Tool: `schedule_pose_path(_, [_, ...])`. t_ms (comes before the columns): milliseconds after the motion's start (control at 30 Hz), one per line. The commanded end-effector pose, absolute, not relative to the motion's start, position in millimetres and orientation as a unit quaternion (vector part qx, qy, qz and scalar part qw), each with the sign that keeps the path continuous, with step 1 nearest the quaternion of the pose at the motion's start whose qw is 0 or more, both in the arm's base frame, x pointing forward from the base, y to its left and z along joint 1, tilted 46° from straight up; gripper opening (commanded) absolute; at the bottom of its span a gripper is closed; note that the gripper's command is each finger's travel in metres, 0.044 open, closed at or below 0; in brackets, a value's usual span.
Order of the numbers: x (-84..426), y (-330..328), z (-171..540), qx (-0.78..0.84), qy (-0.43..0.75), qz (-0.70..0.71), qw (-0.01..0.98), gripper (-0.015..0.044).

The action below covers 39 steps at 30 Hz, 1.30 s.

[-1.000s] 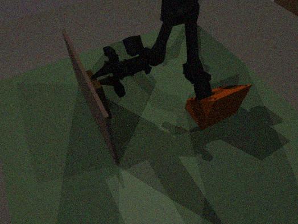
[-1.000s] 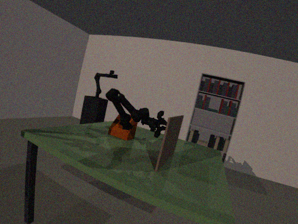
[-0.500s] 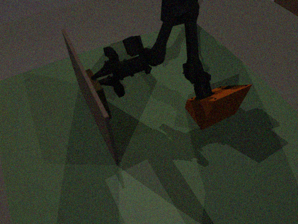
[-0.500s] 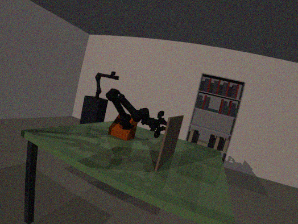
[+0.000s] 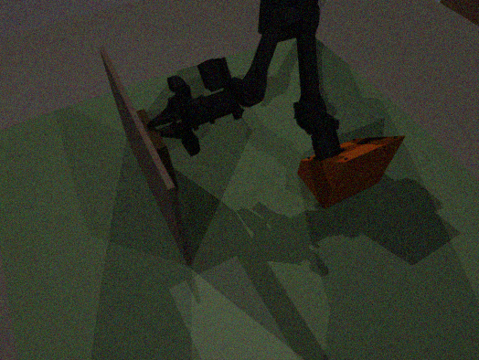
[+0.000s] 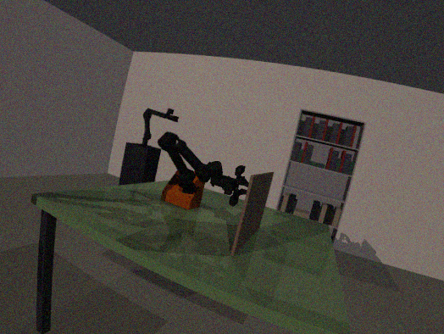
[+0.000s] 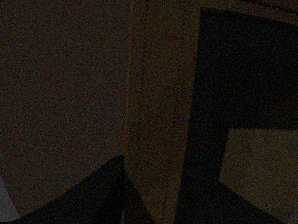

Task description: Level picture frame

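The picture frame (image 5: 157, 141) (image 7: 160, 100) hangs against the upright wall panel (image 5: 133, 132) (image 6: 255, 208) (image 7: 60, 75). Its brown wooden side rail runs nearly upright in the wrist view, with a dark picture and a paler patch to the right. Its top rail slopes down to the right there; how far the frame is off level I cannot tell. My gripper (image 5: 154, 129) (image 6: 246, 189) (image 7: 152, 167) is shut on the frame at its side rail. The screw and the notched strip are hidden. In the exterior view the panel hides the frame.
The panel stands on a green table (image 5: 41, 183) (image 6: 296, 271) with patchy shadows. The arm's orange base (image 5: 352, 171) (image 6: 182, 196) stands away from the panel. A dark pedestal (image 6: 139, 165) with another arm and a shelf (image 6: 318, 174) stand in the background.
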State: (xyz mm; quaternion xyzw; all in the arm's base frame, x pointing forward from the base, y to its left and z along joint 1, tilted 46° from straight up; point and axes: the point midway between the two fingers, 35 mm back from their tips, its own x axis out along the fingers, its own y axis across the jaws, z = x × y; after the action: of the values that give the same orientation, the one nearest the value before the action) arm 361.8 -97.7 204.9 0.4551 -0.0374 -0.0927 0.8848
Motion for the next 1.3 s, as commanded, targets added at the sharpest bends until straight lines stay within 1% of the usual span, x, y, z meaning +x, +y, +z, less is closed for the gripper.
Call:
schedule_pose_path(0, [361.8,-97.7,205.0,0.444,-0.038,-0.094,0.890,0.0000])
schedule_pose_path(1167, [361.8,-97.6,204.2,0.366,-0.032,-0.097,0.925,0.0000])
schedule_pose_path(1267, [361.9,-97.6,203.9,0.372,-0.031,-0.096,0.923,0.0079])
